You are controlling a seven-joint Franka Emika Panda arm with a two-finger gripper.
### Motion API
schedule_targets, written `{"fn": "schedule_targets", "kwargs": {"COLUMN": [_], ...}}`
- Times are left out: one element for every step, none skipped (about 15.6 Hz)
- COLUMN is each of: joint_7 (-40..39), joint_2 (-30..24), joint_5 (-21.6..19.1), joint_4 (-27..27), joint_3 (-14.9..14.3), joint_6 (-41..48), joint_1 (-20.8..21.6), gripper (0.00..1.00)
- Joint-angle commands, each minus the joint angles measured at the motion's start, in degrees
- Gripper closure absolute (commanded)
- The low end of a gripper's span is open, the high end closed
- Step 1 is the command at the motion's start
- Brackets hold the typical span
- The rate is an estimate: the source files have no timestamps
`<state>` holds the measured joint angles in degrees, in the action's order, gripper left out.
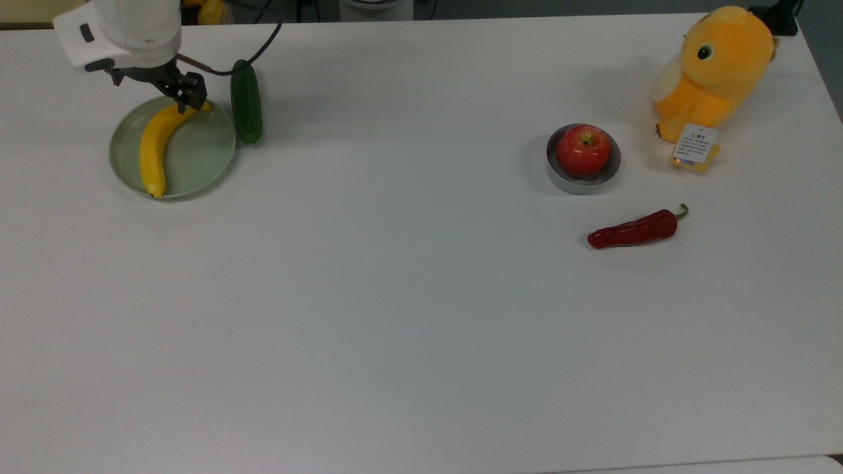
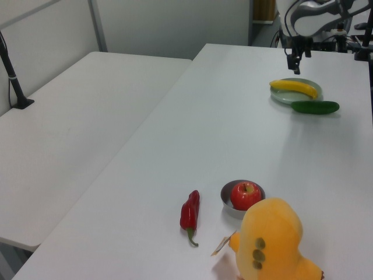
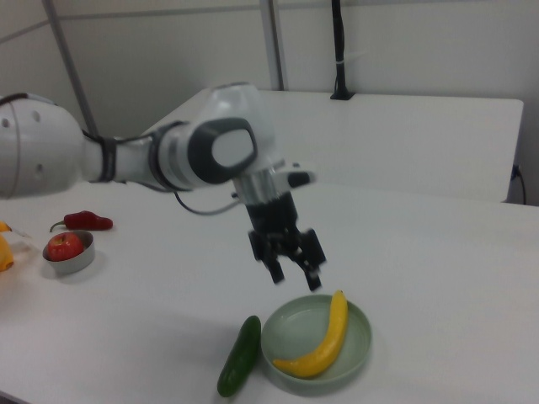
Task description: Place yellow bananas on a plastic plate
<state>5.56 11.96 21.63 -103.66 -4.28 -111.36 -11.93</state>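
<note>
I see the yellow banana [image 1: 153, 148] lying flat, curved, inside the pale green plastic plate [image 1: 197, 161], at the top view's far left of the desk [image 1: 421, 296].

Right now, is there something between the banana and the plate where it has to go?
Nothing visible does. The banana already lies in the plate, and the gripper hangs above its stem end with the jaws open. The cucumber lies beside the plate's rim.

White work table [image 1: 421, 316] is lit evenly, matte surface, soft shadows. Second white table [image 2: 76, 134] is set alongside, on the left view's left, separated by a narrow gap. Pale grey partition wall [image 2: 175, 23] with metal uprights [image 2: 97, 24] is seen behind. A black post [image 3: 338, 50] is mounted on the far table.
</note>
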Motion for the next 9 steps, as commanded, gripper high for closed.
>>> {"fn": "schedule_targets", "kwargs": {"joint_7": [0.33,0.33,0.42,0.51,1.38,2.17,2.18,2.09,2.09], "joint_2": [-7.11,-8.26,-9.22,-9.84,-10.55,-10.64,-10.64,-10.64,-10.64], "joint_5": [-12.54,-16.5,-19.49,-21.53,-22.5,-22.51,-22.51,-22.69,-23.99], "joint_4": [0.38,1.26,2.48,3.02,3.46,3.99,4.86,6.18,7.93], "joint_3": [-0.29,-0.38,-0.29,-0.29,-0.2,0.06,0.24,0.24,0.33], "joint_6": [-0.7,-0.61,-0.09,0.0,0.09,0.27,1.23,2.8,5.34], "joint_1": [5.67,7.43,8.66,10.24,11.74,13.06,14.2,15.0,15.53], "gripper": [0.0,0.0,0.0,0.0,0.0,0.0,0.0,0.0,0.0]}}
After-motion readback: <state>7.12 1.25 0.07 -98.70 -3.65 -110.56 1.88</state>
